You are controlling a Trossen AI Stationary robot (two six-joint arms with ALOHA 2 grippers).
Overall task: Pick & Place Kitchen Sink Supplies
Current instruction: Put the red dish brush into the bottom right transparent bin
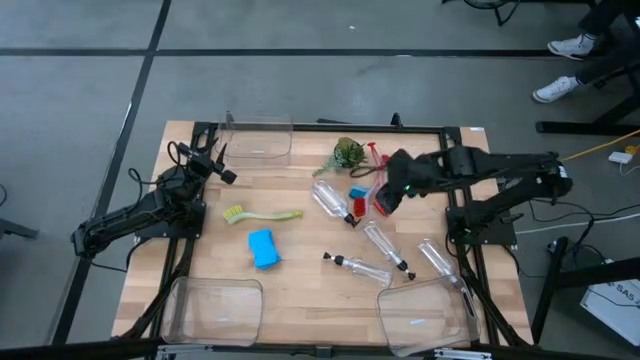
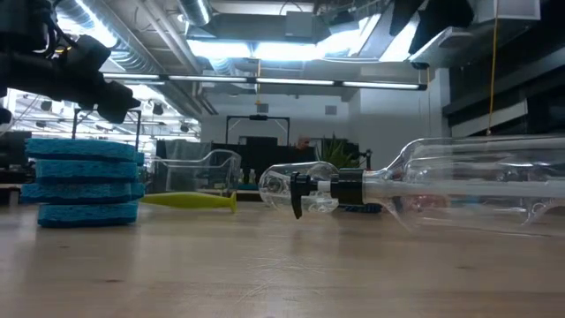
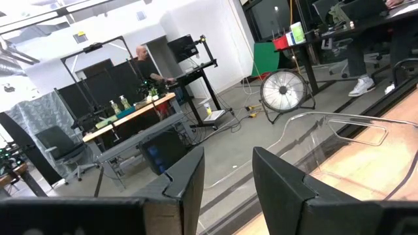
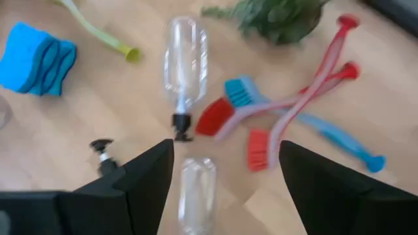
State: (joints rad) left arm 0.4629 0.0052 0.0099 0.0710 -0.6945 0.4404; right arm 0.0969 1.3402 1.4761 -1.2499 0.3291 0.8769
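Light wooden table (image 1: 300,290) is cluttered, and three clear rectangular plastic bins sit near its corners, e.g. the near-right bin (image 1: 425,318) — a swept bottle could be knocked against one.

Right gripper (image 1: 385,197) is held above the brush cluster at mid-right, fingers (image 4: 147,179) spread wide, nothing between them. Left gripper (image 1: 215,160) is parked near the far-left corner beside the far-left bin (image 1: 258,138), jaws part open, nothing held.

Small clear plastic bottles with black pump tops: one (image 1: 333,201) lies just left of the brushes, three more are scattered toward the near-right. All lie on their sides. Risk: round bodies roll when nudged by one finger ahead of the other, so a pick can be lost.

Long-handled brushes: two red ones (image 4: 294,111) and a blue one (image 4: 313,124) are crossed and overlapping. Risk: a descent here likely catches two handles at once, or the neighbours are dragged along; a thin handle can also be levered out of the grip.

Green leafy tuft (image 1: 347,153) touches the red handle ends — snagging is possible.

Yellow-green brush (image 1: 262,215) and blue wavy rectangular sponge (image 1: 263,248) lie left of centre, well apart from the cluster, low risk. The sponge is soft, so over-squeezing is the only concern.
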